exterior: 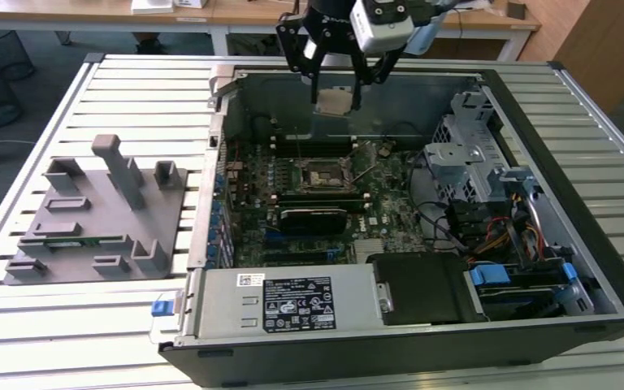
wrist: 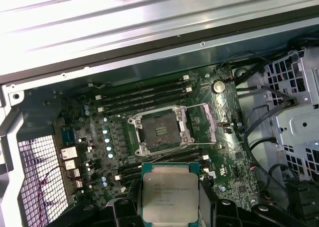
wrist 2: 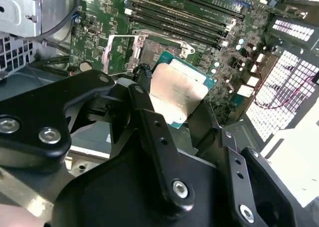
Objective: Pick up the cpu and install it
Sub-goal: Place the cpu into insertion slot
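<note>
Exterior view: bright, even light lay on the white slatted metal table (exterior: 127,89).
First wrist view: the table slats glared white.
Second wrist view: the perforated grey case wall (wrist 2: 286,87) was blown out; the square silver cpu (wrist 2: 177,90) shone pale.

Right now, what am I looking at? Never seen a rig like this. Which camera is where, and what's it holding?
This is one robot arm working over an opened desktop computer case, which lies on a slatted metal table. The exterior view comes from a camera off the arm. Both wrist views ride on the arm and look past its black claw. The claw grips the cpu, a flat silver square, in the air above the motherboard. The socket is open and empty, so the cpu is not yet seated. At the exterior view's left, a grey parts holder rests on the table.
</note>
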You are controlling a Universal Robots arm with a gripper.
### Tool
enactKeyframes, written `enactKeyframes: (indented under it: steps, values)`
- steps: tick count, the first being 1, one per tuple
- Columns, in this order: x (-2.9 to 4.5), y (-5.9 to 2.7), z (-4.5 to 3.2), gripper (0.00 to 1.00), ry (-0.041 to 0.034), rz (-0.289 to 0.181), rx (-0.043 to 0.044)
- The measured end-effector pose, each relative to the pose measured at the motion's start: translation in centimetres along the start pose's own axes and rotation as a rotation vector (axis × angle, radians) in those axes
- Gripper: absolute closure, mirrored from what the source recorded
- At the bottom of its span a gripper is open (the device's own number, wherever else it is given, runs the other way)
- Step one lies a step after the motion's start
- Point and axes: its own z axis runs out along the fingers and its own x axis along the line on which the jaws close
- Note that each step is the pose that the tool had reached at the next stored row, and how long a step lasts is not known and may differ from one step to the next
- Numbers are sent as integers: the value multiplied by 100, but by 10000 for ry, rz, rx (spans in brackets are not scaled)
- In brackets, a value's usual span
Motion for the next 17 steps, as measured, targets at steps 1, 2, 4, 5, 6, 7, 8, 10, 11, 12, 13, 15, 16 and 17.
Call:
enactKeyframes:
  steps: [1, 2, 4, 5, 6, 7, 8, 10, 11, 12, 13, 15, 16, 17]
  values:
    - [0, 0, 2, 46, -2, 76, 1]
    - [0, 0, 4, 46, -4, 152, 2]
    - [0, 0, 7, 46, -9, 301, 4]
    - [0, 0, 8, 46, -11, 387, 6]
    - [0, 0, 10, 46, -14, 472, 6]
    - [0, 0, 11, 46, -17, 587, 9]
    - [0, 0, 13, 46, -21, 701, 11]
    - [0, 0, 15, 46, -29, 948, 16]
    - [1, 1, 16, 46, -32, 1066, 18]
    - [1, 2, 17, 46, -36, 1185, 21]
    - [1, 3, 18, 46, -39, 1304, 24]
    - [2, 5, 21, 46, -45, 1510, 27]
    - [2, 5, 21, 46, -48, 1606, 30]
    - [2, 6, 22, 46, -50, 1699, 31]
